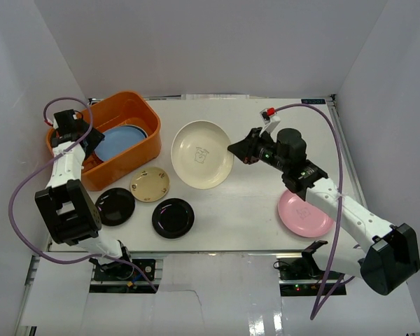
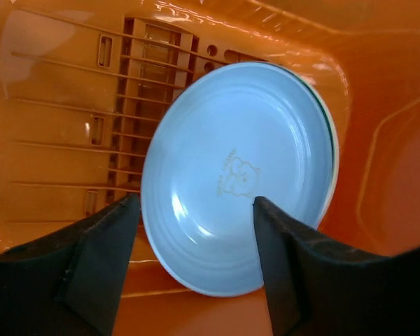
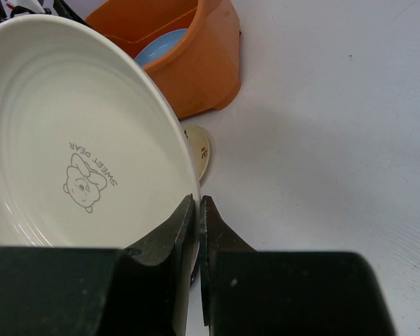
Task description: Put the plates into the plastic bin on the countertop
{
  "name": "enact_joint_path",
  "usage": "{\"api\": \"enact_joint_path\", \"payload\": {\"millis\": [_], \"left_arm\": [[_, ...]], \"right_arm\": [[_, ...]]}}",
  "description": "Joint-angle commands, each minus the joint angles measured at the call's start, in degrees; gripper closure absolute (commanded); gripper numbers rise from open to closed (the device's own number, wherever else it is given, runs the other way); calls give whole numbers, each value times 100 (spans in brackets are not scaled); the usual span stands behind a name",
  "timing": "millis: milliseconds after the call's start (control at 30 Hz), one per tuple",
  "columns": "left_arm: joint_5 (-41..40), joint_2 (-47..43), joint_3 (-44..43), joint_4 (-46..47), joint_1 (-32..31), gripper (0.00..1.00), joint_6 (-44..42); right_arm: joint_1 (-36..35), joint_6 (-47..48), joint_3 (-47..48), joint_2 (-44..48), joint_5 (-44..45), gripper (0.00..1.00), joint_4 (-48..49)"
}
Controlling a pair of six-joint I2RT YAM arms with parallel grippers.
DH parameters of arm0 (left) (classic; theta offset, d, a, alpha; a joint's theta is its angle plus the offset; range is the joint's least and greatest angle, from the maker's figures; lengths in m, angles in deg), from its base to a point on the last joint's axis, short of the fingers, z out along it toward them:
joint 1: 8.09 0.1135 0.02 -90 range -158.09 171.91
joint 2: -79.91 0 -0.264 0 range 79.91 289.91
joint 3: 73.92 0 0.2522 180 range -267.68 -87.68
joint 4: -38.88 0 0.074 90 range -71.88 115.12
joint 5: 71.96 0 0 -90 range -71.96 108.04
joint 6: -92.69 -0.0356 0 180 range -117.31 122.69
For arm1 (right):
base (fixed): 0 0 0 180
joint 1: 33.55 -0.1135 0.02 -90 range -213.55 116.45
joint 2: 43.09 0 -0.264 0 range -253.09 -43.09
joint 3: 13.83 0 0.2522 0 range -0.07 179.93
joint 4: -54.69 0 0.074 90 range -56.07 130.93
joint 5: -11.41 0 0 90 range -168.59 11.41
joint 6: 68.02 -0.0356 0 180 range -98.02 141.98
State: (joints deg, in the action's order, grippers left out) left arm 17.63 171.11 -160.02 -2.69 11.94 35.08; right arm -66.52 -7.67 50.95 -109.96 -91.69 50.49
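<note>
Worktop (image 1: 245, 203) with bin (image 1: 136, 159) at its far-left corner. Just right of bin, cream plate (image 1: 201, 154), clamped at its rim by right gripper (image 1: 232, 149); bin thus lies to that gripper's left. Inside, blue plate (image 1: 122, 140) beneath the released, empty left gripper (image 2: 194, 201).

Plate (image 1: 122, 140) inside plastic bin (image 1: 136, 159), back-left on countertop (image 1: 245, 210)

- plastic bin (image 1: 128, 166): bright orange all over, slotted bottom included
- light blue plate (image 2: 231, 175): faint golden bear outline in the middle
- white plate (image 2: 331, 147) peeking out under it: green edge
- cream plate (image 3: 70, 140): brownish bear drawing with "SWEET BEAR" lettering
- tan plate (image 1: 150, 184): several small dark marks
- left black plate (image 1: 115, 206) and right black plate (image 1: 173, 218): plain glossy black
- pink plate (image 1: 304, 213), near right: soft pink
- countertop (image 1: 252, 210): plain white
</note>
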Motion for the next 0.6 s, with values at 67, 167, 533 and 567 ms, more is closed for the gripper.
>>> {"api": "enact_joint_path", "payload": {"millis": [67,167,533,567], "left_arm": [[382,-812,167,452,1,19,198],[760,-1173,123,470,-17,17,321],[2298,-4100,2213,1138,-3011,22,287],[2395,-4101,2285,1112,-3092,21,199]], "right_arm": [[-148,179,154,-28,256,92,11],[-209,223,136,-97,335,92,-68],[-262,460,320,-643,212,92,-446],[-271,469,338,-686,229,92,-473]]}}
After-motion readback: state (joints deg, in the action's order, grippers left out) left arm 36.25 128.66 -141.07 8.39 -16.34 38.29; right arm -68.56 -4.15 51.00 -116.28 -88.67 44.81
